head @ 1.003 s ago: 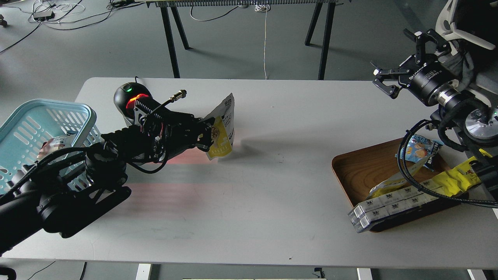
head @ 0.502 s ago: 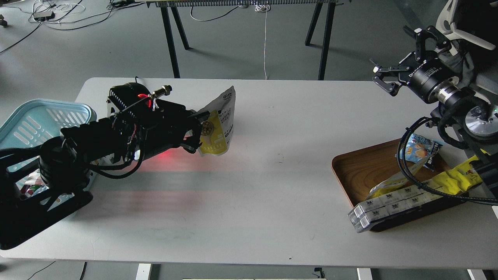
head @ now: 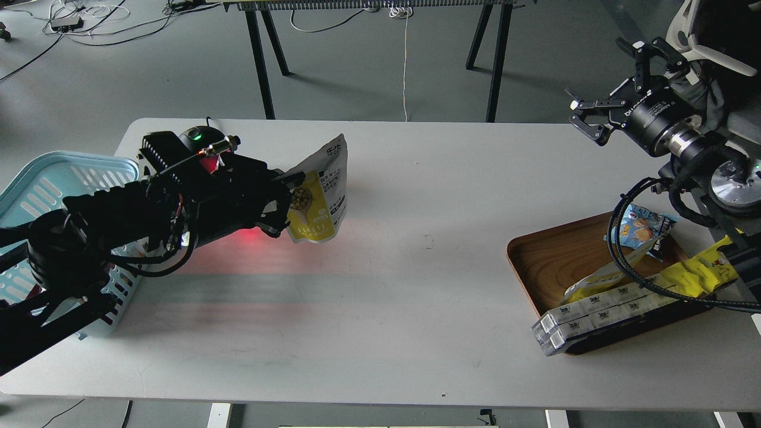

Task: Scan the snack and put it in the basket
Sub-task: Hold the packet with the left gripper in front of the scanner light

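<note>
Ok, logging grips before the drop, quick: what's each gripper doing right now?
Left gripper: closed on the snack pouch, held above the table.
Right gripper: open, empty, raised.

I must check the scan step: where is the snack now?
In the head view the snack is left of centre, held above the table by the left gripper, right of the basket.
</note>
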Action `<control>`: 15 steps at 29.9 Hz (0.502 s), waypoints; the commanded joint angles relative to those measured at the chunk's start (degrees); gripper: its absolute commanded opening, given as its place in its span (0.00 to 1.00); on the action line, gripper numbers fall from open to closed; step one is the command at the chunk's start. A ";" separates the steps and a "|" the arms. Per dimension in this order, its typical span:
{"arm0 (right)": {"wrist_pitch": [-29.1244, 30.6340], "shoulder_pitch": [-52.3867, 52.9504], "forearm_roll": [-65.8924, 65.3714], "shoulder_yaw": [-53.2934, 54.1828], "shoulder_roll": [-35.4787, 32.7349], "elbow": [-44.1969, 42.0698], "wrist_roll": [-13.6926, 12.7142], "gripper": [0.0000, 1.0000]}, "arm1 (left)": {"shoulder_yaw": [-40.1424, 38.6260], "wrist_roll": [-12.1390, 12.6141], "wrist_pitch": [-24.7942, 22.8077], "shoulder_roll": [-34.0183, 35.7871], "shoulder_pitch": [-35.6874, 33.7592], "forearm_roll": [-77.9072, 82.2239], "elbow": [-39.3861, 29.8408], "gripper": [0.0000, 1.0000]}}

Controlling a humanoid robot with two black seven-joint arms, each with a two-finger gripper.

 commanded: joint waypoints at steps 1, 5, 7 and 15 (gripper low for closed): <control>0.09 0.00 -0.17 0.00 0.00 0.00 0.01 0.96 | 0.09 -1.47 0.11 1.85 0.12 0.00 0.01 0.00; 0.00 -0.09 -0.26 0.00 0.00 -0.09 0.01 0.96 | 0.00 -1.73 1.08 2.90 0.12 0.00 0.01 0.00; 0.09 -0.09 -0.26 0.00 0.00 -0.09 0.01 0.96 | 0.00 -1.73 1.25 3.34 0.12 0.00 0.01 0.00; 0.00 -0.18 -0.26 0.00 0.00 -0.09 0.01 0.96 | 0.36 -2.17 0.55 5.01 0.04 0.00 0.01 0.00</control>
